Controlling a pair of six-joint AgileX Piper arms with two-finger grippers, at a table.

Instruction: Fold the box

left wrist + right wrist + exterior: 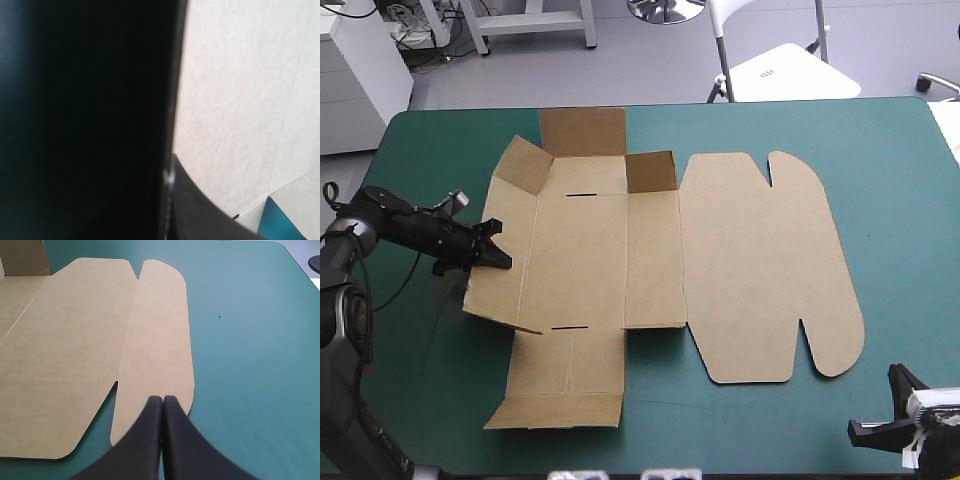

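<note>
Box (620,260) lies mid-table (890,160), mostly a flat sheet. The lid (760,260) is flat toward the right and the far flaps (525,165) are partly up.

Left gripper (500,255) is at the left wall (495,295), which is tilted up off the teal-green cover. Its wrist view shows the board's flat side with one black finger (200,210) on the inner face, so it looks pinched on that wall. The other finger is lost in the dark.

Right gripper (162,402) is at the near right corner with fingers pressed together, holding nothing. It points at the lid's rounded flap (160,330), apart from it.

Likely step: stand the left wall upright. Task looks early.

- Swing the wall about its crease and don't pull sideways, or the whole sheet will probably slide.
- Keeping the pinch near mid-wall should avoid twisting.
- The idle right gripper could press the base flat as an anchor.
</note>
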